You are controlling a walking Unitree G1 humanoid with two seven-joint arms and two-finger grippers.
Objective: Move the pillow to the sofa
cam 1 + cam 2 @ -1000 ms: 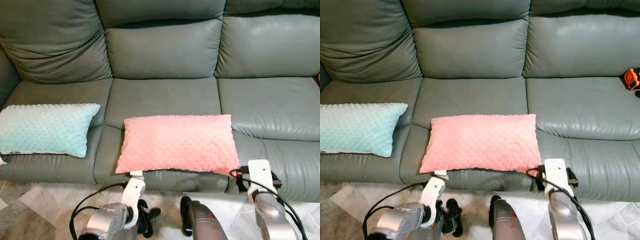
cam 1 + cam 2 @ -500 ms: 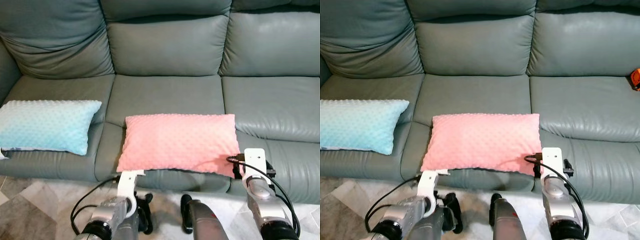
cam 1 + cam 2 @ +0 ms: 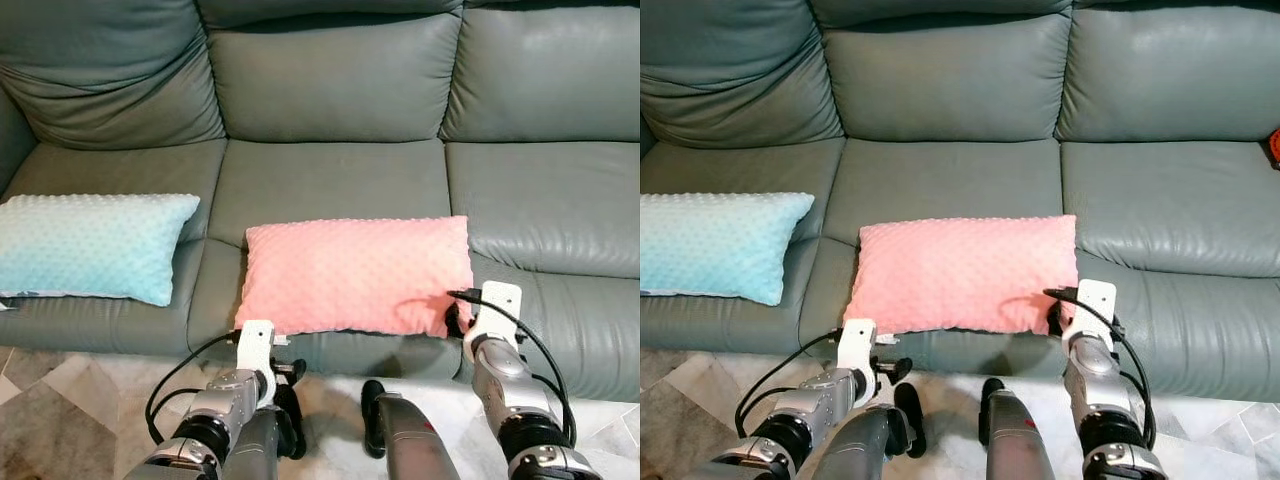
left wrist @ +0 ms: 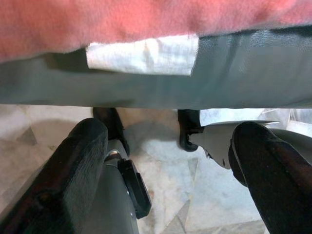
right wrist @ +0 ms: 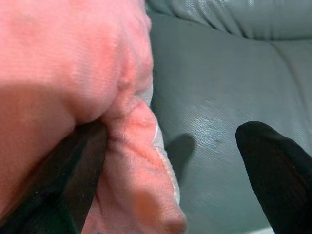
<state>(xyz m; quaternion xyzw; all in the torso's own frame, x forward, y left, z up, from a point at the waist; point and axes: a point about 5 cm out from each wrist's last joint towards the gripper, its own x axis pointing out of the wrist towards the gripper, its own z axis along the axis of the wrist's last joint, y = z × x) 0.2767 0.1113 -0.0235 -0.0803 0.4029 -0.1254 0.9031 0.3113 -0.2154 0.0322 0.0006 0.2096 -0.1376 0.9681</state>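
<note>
Both grippers' fingers spread: pink pillow (image 3: 355, 275) lies just short of sofa (image 3: 330, 180) front edge

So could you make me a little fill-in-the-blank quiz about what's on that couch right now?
1. The pink pillow lies on the sofa's ____ seat.
2. The pillow to its left is ____ in colour.
3. The left pincer hangs open below a ____ tag on the pink pillow.
4. The right pincer is open at the pink pillow's ____ corner.

Missing words: middle; blue; white; right
</note>
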